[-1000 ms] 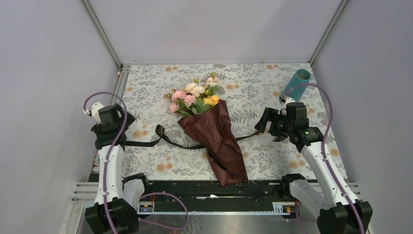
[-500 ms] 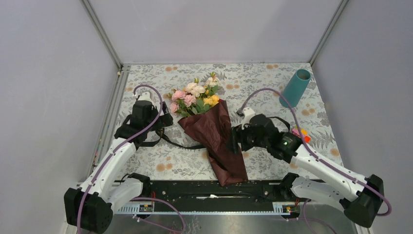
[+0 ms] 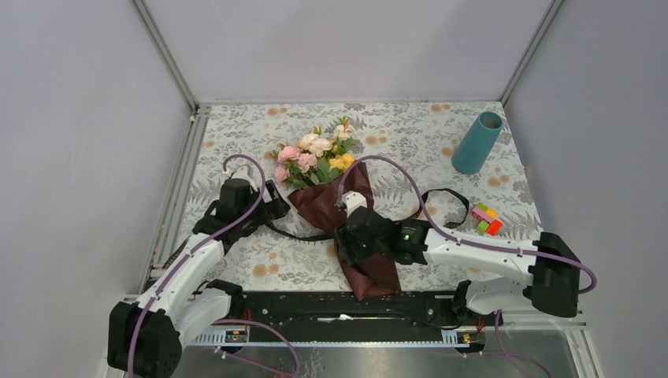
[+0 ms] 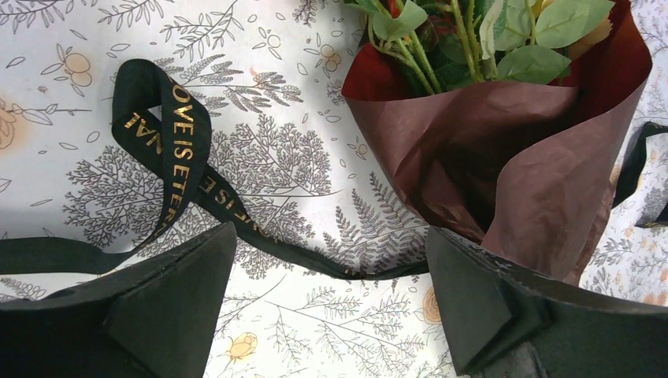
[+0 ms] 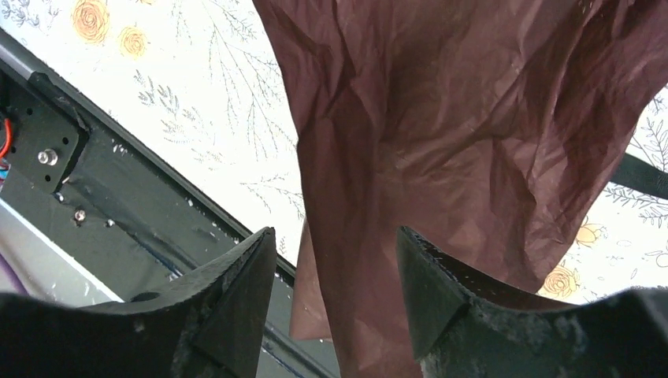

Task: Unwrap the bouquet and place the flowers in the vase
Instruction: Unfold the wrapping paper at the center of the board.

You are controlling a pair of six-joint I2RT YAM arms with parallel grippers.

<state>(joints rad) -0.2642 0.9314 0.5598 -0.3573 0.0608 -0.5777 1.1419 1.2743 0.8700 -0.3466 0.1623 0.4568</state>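
Note:
The bouquet lies in the middle of the cloth, its flowers (image 3: 313, 154) pointing away from me and its dark maroon paper (image 3: 356, 206) tapering towards the near rail. A black ribbon (image 4: 167, 140) with gold lettering trails left from it. My left gripper (image 3: 277, 209) stands open beside the wrap's left edge; in the left wrist view its gripper (image 4: 329, 236) straddles the ribbon, which runs across between the fingertips. My right gripper (image 5: 332, 236) is open over the paper's narrow lower end (image 5: 441, 150), one finger over the paper and the other past its left edge. The teal vase (image 3: 478, 142) stands upright at the far right.
A small multicoloured block toy (image 3: 486, 219) lies right of the bouquet, near a ribbon loop (image 3: 446, 197). The black near rail (image 5: 134, 220) runs just below the paper's tip. Grey walls close in the table on three sides.
Both arms swung inwards from the table's sides to the bouquet. The right gripper came over the paper's lower end, its jaws narrowing. The ribbon's right end shifted into a loop.

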